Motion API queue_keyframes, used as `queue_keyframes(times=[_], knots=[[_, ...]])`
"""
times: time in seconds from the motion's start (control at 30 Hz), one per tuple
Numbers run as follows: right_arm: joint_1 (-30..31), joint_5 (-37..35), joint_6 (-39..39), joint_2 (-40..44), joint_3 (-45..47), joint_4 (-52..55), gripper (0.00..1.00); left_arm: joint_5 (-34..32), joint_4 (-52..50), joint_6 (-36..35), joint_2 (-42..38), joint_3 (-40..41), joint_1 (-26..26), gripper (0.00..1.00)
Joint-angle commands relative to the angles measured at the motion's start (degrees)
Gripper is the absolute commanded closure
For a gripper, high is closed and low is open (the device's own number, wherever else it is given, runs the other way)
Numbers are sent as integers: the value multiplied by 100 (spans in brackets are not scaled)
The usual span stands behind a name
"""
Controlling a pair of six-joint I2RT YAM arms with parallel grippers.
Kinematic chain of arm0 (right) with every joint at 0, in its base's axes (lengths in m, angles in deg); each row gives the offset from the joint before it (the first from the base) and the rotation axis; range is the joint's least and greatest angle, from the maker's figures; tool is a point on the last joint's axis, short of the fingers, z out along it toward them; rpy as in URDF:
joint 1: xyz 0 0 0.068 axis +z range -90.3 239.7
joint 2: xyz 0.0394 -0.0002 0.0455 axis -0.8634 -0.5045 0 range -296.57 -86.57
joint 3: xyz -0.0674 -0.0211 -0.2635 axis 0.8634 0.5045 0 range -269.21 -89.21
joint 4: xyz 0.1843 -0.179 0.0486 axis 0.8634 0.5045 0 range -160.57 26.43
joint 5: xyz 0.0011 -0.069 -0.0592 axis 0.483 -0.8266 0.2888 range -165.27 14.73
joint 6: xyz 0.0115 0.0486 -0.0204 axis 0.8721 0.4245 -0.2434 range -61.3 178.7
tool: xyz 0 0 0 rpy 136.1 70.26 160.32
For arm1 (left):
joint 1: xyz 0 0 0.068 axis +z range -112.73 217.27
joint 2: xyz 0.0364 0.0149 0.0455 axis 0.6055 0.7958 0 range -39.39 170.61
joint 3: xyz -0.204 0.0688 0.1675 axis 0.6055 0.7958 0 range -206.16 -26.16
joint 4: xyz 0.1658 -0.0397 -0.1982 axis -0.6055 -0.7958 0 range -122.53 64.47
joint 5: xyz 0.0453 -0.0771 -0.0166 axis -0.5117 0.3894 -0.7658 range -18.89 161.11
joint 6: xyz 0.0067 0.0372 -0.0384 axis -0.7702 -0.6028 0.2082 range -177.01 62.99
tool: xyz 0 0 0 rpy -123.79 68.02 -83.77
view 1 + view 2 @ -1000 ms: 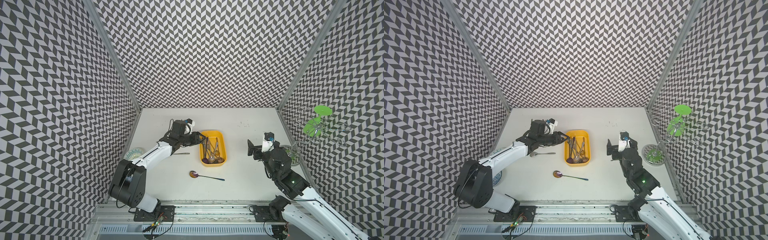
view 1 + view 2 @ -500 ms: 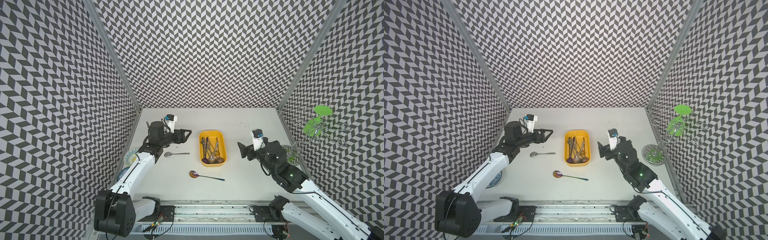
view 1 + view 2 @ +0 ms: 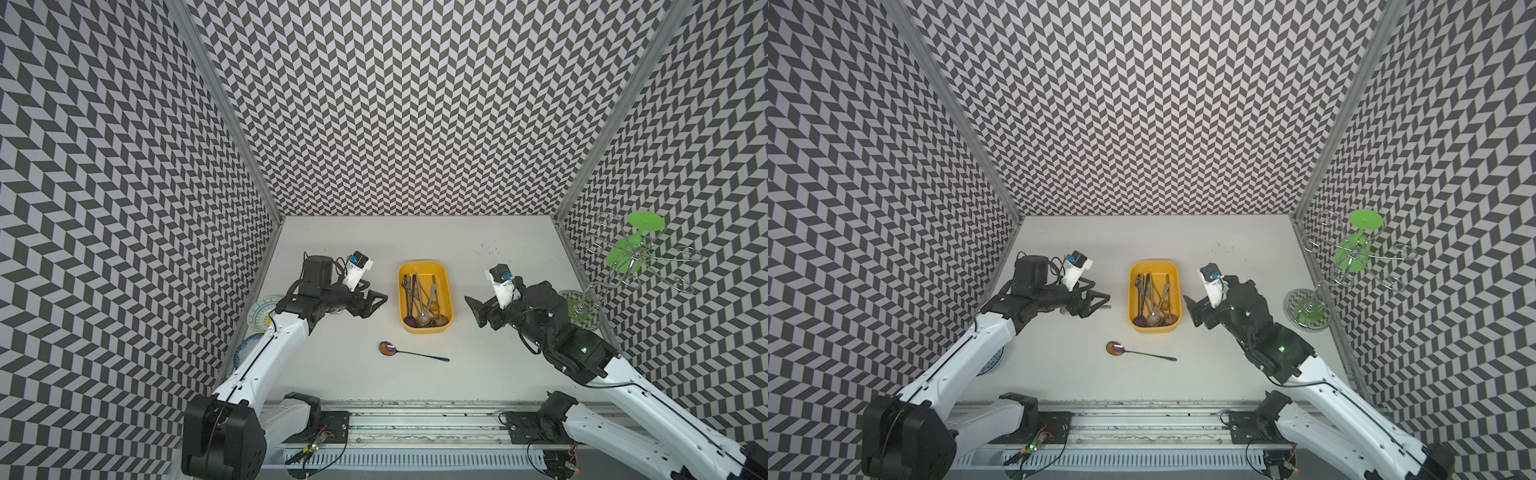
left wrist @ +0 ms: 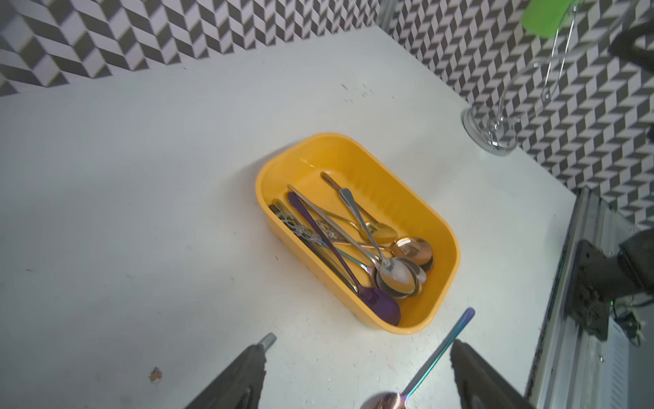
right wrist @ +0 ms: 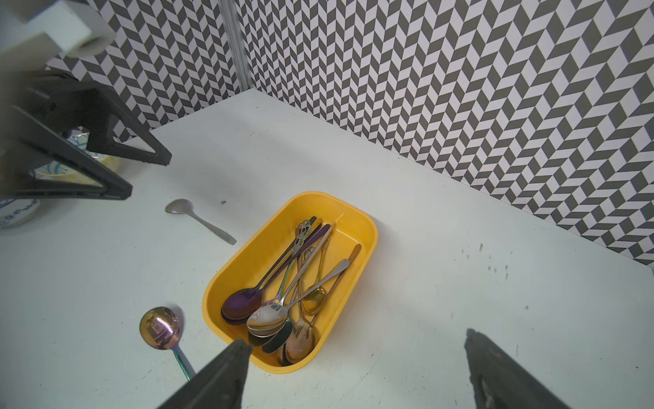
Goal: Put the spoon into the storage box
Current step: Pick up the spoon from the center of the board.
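Spoons outside the one storage box: two.

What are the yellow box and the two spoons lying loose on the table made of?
The storage box looks like moulded plastic: even opaque yellow, rounded corners, soft sheen. The rainbow spoon seems polished metal with an iridescent coating: its bowl mirrors the light, its handle shades blue to purple. The grey spoon is probably matte metal: dull, without sharp reflections.
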Motion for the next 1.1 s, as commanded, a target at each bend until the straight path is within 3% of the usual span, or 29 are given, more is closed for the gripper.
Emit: queue_keyframes(times=[0.0,0.13,0.37,0.57,1.07], knots=[[33,-280,-84,177,219,-488,3,-56,-961,-894,396,-319,-59,16],[29,-398,-109,452,485,-763,3,-74,-1308,-1029,980,-496,-277,19],[28,-813,-214,929,794,-1037,0,-680,-2344,-1922,1969,-968,-676,20],[28,-980,-267,1097,926,-1145,0,-1071,-3014,-2237,2840,-1074,-845,23],[28,-1060,-303,1261,995,-1185,0,-1238,-2785,-2057,3703,-1062,-1290,42]])
